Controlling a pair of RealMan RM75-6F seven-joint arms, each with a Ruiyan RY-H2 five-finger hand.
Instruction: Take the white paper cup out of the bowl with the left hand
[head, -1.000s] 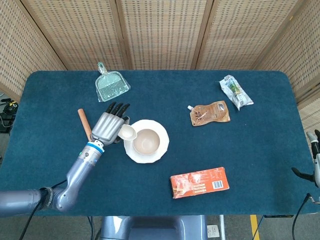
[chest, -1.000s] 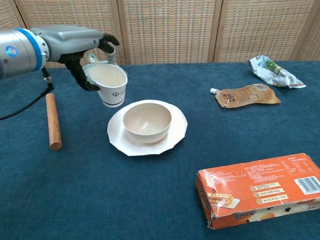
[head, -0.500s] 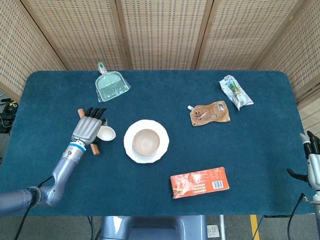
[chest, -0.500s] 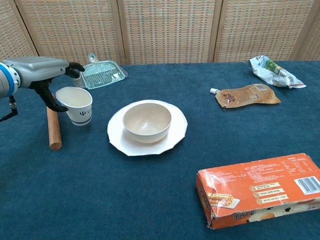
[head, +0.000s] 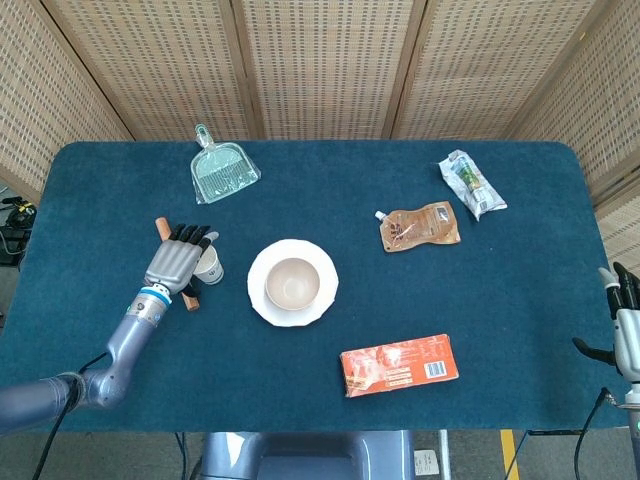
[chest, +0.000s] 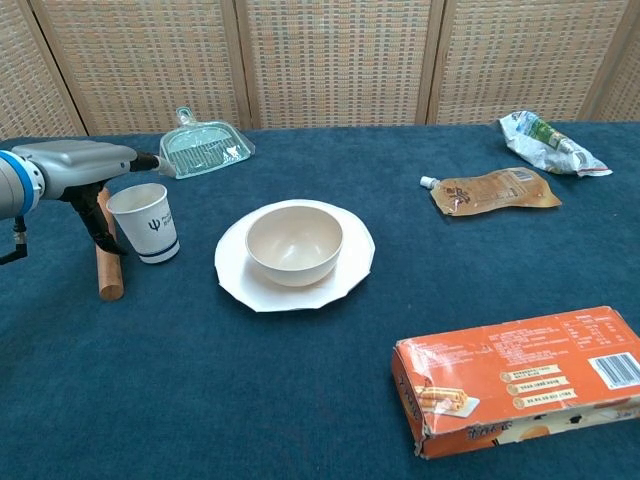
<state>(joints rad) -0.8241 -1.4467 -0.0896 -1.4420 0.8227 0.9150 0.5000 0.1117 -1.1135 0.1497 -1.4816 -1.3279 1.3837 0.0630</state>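
Observation:
The white paper cup (head: 209, 265) (chest: 146, 223) stands upright on the blue tablecloth, left of the beige bowl (head: 292, 282) (chest: 295, 243) and outside it. My left hand (head: 174, 260) (chest: 80, 167) has let go of the cup and is wide open at its left side, thumb down beside the wall and fingers reaching past the rim. The bowl sits empty on a white plate (head: 259, 299) (chest: 234, 284). At the table's right edge my right hand (head: 625, 320) hangs with fingers apart and holds nothing.
A wooden stick (head: 161, 229) (chest: 108, 276) lies just behind the left hand. A clear dustpan (head: 222, 172) (chest: 205, 152) is at the back left. A brown pouch (head: 420, 226), a crumpled packet (head: 472, 185) and an orange box (head: 398, 365) lie to the right.
The left hand carried the cup from above the bowl's rim out to the left and lowered it. The cup went from tilted in the air to upright on the cloth.

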